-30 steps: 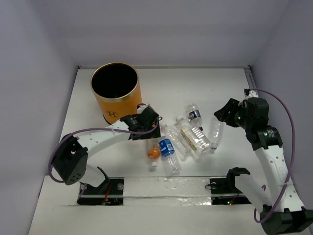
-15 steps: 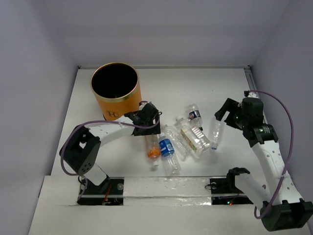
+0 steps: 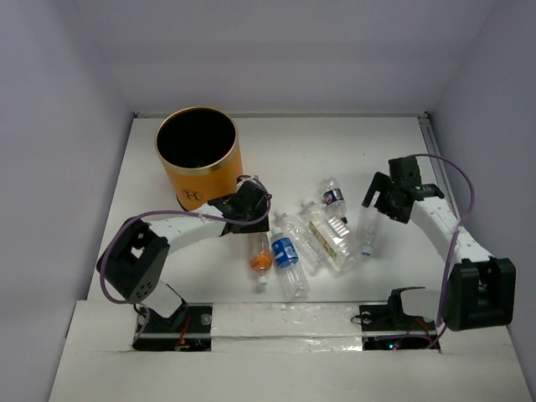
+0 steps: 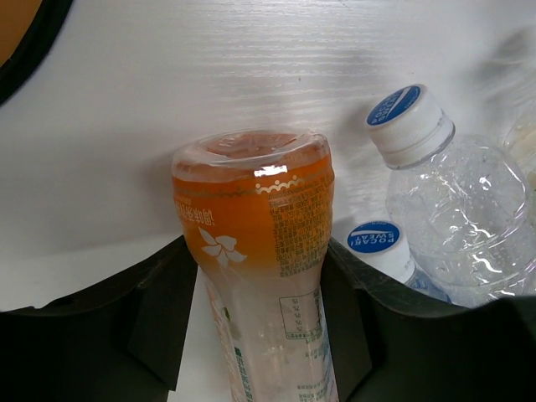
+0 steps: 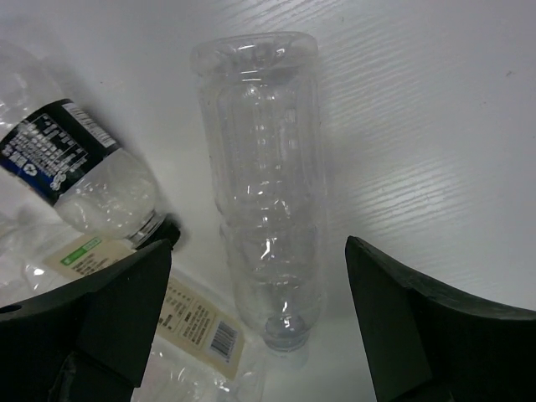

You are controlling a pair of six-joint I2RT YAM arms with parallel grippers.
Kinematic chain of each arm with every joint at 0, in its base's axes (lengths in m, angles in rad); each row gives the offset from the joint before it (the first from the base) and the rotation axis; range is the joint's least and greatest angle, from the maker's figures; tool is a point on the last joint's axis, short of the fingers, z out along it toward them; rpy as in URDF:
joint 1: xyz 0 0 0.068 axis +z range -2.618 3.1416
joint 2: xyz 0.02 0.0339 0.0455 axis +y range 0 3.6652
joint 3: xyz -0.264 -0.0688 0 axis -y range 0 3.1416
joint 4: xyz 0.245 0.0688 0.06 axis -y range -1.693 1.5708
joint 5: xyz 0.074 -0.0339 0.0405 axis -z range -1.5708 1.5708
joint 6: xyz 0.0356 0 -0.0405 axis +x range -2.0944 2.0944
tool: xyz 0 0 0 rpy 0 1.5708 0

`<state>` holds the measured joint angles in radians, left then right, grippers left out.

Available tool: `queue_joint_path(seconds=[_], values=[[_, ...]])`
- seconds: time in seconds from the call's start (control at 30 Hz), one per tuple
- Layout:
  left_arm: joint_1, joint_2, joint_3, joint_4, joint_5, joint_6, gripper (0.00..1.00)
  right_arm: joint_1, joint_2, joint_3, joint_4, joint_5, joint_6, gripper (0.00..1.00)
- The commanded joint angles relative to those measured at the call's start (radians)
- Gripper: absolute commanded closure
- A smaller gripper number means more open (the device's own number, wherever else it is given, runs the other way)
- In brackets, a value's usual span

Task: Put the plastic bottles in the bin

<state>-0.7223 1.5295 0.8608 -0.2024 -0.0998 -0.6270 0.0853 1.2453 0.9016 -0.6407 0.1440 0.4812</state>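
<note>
Orange bottle (image 3: pixel 262 260) lies on its side at mid-bench, cap toward the near edge, base toward the bin (image 3: pixel 209 177). Your left pincer (image 3: pixel 255 223) is down over its base end; in the left wrist view both jaws press against the bottle's sides, so it is gripping the bottle, which is on the bench (image 3: pixel 335 142). The bin stands upright near the far-left corner, just beyond that pincer, and its black inside shows no bottles. Your right pincer (image 3: pixel 373 206) is spread wide over the clear bottle (image 3: pixel 367 226) toward the right edge, with a gap on each side and no contact. That bottle lies flat, label-free. Between the two pincers the rest lie together: a blue-labelled bottle (image 3: pixel 286 250) just beside the orange one, a green-labelled bottle (image 3: pixel 328 234) and a dark-labelled bottle (image 3: pixel 334 198) farther back. All bottles in view are outside the bin.
</note>
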Motion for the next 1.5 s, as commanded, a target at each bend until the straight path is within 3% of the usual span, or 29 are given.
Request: queue_joint_path(seconds=[0.0,0.3,0.47,0.57,0.77,0.8,0.93,1.07,1.2,1.47], values=[[0.004,-0.055,-0.035,-0.011,0.008,0.03,0.68,-0.005,0.068,0.02,0.07,0.017,-0.026,0.1],[0.004,-0.302,0.015,-0.1,0.04,0.081,0.7,-0.015,0.284,0.109,0.081,-0.023,-0.039,0.13],[0.004,-0.439,0.154,-0.189,0.04,0.124,0.7,-0.024,0.368,0.134,0.093,-0.023,-0.035,0.26],[0.004,-0.453,0.314,-0.244,-0.009,0.165,0.7,-0.024,0.332,0.138,0.095,0.022,-0.018,0.36],[0.047,-0.324,0.72,-0.308,-0.141,0.295,0.7,-0.024,0.186,0.161,0.053,0.103,0.003,0.4],[0.066,-0.301,0.818,-0.311,-0.155,0.326,0.7,-0.024,0.133,0.168,0.044,0.104,0.008,0.39],[0.223,-0.186,0.967,-0.267,-0.164,0.365,0.71,-0.024,-0.024,0.203,0.036,0.066,0.005,0.39],[0.377,-0.105,1.023,-0.236,-0.146,0.356,0.71,-0.024,-0.162,0.255,0.035,-0.015,0.003,0.4],[0.502,-0.059,0.971,-0.172,-0.155,0.334,0.7,-0.024,-0.239,0.322,0.056,-0.174,0.034,0.4],[0.612,-0.025,0.913,-0.029,-0.25,0.322,0.68,0.122,-0.213,0.471,0.145,-0.281,0.114,0.4]])
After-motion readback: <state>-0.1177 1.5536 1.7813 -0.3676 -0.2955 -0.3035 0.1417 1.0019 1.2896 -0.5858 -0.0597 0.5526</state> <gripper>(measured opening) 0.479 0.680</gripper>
